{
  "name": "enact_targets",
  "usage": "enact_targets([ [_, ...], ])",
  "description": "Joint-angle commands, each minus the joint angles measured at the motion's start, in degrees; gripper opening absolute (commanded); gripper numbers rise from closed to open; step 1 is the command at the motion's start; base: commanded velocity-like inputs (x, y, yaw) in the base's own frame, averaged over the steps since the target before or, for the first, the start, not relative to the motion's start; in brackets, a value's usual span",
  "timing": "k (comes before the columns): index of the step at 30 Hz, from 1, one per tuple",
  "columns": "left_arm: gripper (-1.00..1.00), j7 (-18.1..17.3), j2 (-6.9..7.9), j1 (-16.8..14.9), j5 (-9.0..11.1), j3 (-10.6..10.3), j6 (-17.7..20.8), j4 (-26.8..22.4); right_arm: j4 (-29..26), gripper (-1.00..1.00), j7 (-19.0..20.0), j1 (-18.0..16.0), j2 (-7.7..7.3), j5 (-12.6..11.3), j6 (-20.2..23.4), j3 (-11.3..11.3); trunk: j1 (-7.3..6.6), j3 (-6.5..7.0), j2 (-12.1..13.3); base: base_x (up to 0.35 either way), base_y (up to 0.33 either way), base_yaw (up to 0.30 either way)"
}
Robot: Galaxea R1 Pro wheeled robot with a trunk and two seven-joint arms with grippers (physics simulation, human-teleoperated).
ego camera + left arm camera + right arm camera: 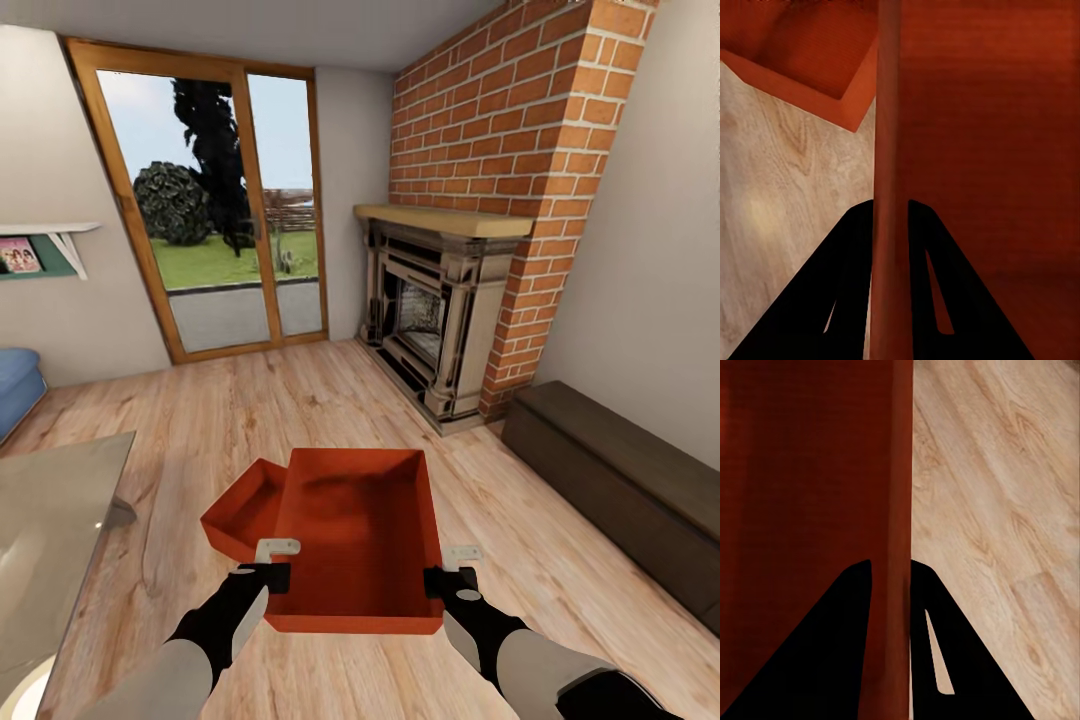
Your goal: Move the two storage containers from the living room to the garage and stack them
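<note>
Both tools [277,560] [452,566] clamp one container [360,530] (second [240,510] beside).

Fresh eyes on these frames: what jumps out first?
The big orange-red storage container at centre, with the left gripper and right gripper each clamped over one of its side walls, jaws straddling the wall. The second container sits partly hidden behind it on the wood plank floor. Behind stands the red brick fireplace, right of the glass doors.
</note>
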Motion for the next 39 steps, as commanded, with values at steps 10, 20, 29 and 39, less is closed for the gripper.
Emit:
enact_targets([
  [10,-1.0,0.53,-0.04,-0.06,-0.84,0.51,-0.3,-0.31,0.19,-1.0,0.18,0.0,0.04,-1.18,-0.05,0.7,0.01,0.81,-0.07,0.0,0.0,0.0],
  [20,-1.0,0.53,-0.04,-0.06,-0.89,0.5,-0.31,-0.3,0.19,-1.0,0.18,0.0,0.04,-1.18,-0.05,0.7,0.01,1.7,-0.07,0.0,0.0,0.0],
  [29,-1.0,0.56,-0.04,-0.06,-0.85,0.57,-0.31,-0.29,0.2,-1.0,0.18,0.0,0.04,-1.18,-0.05,0.7,0.01,2.5,-0.07,0.0,0.0,0.0],
  [39,-1.0,0.54,-0.04,-0.06,-0.84,0.58,-0.32,-0.27,0.2,-1.0,0.18,0.0,0.04,-1.18,-0.05,0.7,0.01,3.39,-0.07,0.0,0.0,0.0],
])
